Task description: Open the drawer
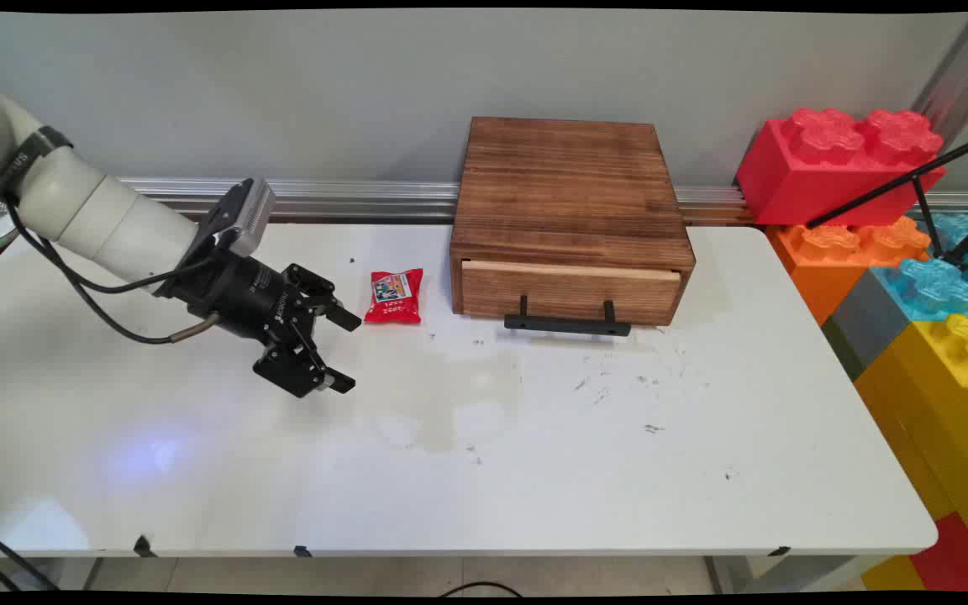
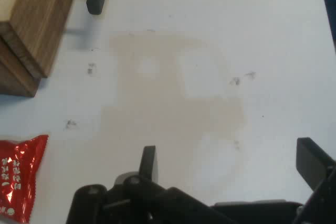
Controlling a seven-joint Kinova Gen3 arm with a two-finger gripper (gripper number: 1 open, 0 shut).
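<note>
Black gripper [image 1: 348, 353] spread wide, empty — just left of crinkly red foil snack packet [image 1: 394, 296] (flat on glossy white table [image 1: 534, 470]). Packet beside boxy wooden drawer [image 1: 570, 223] — black bar handle [image 1: 566, 323].

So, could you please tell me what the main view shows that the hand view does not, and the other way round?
Only the main view shows the whole wooden drawer box, the coloured toy blocks at the table's right, the wall behind and the white arm. The hand view only shows closer up the faint brownish shadow of the gripper on the table ahead of the open jaws. Both show the gripper, the red snack packet beside it, the drawer's black handle and the white table.
</note>
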